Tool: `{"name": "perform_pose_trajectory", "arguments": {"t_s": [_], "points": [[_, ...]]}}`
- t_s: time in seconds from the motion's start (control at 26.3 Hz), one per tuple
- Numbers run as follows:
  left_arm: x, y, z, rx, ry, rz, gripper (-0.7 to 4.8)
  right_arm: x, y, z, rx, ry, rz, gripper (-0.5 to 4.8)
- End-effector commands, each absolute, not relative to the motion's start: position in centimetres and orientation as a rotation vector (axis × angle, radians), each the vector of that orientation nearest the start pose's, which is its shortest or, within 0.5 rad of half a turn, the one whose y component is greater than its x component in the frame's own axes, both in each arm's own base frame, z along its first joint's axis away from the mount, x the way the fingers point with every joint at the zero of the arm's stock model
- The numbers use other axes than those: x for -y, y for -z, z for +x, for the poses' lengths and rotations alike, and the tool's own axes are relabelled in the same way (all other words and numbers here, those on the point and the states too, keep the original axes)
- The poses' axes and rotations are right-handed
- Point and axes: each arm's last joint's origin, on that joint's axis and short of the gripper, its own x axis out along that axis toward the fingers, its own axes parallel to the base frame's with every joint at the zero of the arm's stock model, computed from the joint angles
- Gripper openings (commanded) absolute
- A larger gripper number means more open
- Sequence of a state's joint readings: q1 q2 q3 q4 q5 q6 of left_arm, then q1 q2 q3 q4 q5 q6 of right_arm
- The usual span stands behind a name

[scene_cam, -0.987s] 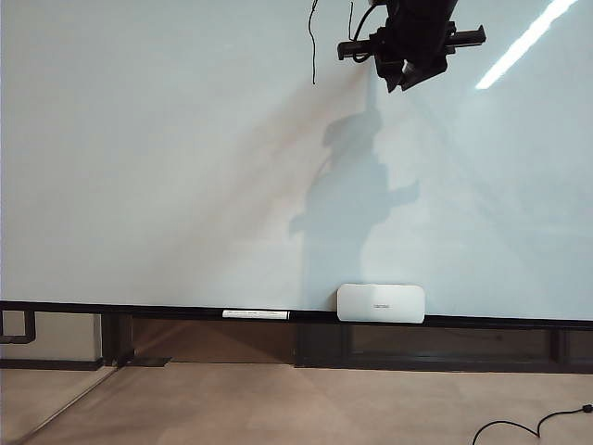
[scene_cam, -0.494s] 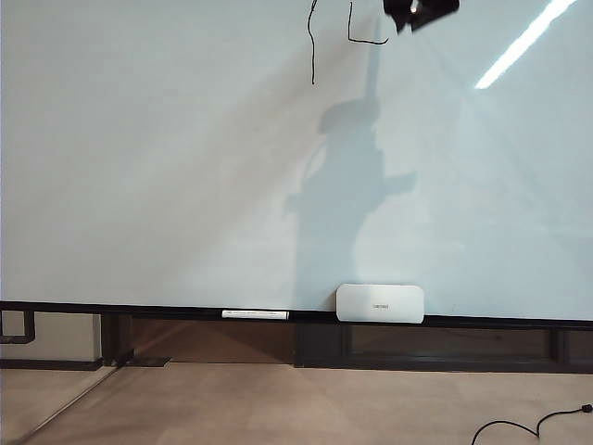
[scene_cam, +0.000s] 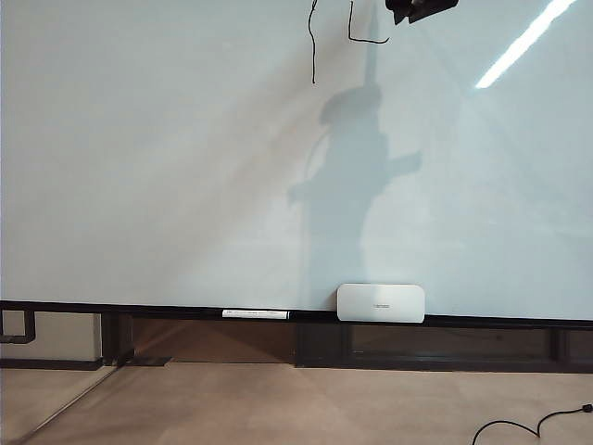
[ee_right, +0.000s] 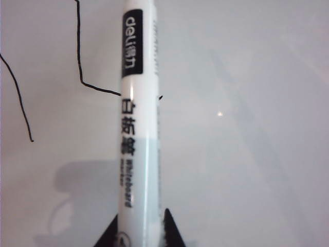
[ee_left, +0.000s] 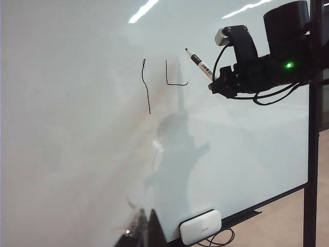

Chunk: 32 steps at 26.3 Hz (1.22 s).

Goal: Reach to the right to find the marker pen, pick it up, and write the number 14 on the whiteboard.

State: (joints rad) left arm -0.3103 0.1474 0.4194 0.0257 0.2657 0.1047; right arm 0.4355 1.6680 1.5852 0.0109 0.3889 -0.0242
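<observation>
The whiteboard [scene_cam: 185,167] fills nearly the whole exterior view, and everything else is placed against it. On its dark ledge [scene_cam: 139,309] sit a small white box [scene_cam: 381,302] and, further along, a thin white strip [scene_cam: 256,314]; no open container shows, and whether the box holds anything cannot be told.

High on the whiteboard, the number 14 [ee_left: 164,82] is partly written: the tall "1" is complete, and of the "4" only an L-shaped corner stands, so the long vertical stroke is judged still to come.

The right gripper [ee_left: 221,85] hangs in front of the whiteboard's upper part, just beside the unfinished "4", its jaws closed narrowly on the marker pen [ee_right: 138,123]. In the left wrist view the pen's tip seems to be just off the surface, though that is hard to tell.

The left gripper shows only its dark fingertips, at the bottom edge of the left wrist view, apparently holding nothing.
</observation>
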Motion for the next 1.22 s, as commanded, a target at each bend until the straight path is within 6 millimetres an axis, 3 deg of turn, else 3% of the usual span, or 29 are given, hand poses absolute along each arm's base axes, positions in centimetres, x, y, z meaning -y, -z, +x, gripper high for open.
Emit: {"name": "perform_pose_trajectory", "arguments": {"t_s": [0.04, 0.8, 1.22], "points": [[2.8, -29.7, 6.4, 0.351, 0.554, 0.097, -0.06, -15.2, -40.2, 36.0, -0.042, -0.045, -0.045, -0.02], [2.9, -29.7, 6.3, 0.351, 0.563, 0.092, -0.06, -14.6, -39.5, 37.1, -0.041, -0.039, -0.043, -0.02], [2.9, -29.7, 6.3, 0.352, 0.562, 0.095, -0.06, -14.5, -38.1, 38.0, -0.085, -0.031, -0.043, -0.02]]}}
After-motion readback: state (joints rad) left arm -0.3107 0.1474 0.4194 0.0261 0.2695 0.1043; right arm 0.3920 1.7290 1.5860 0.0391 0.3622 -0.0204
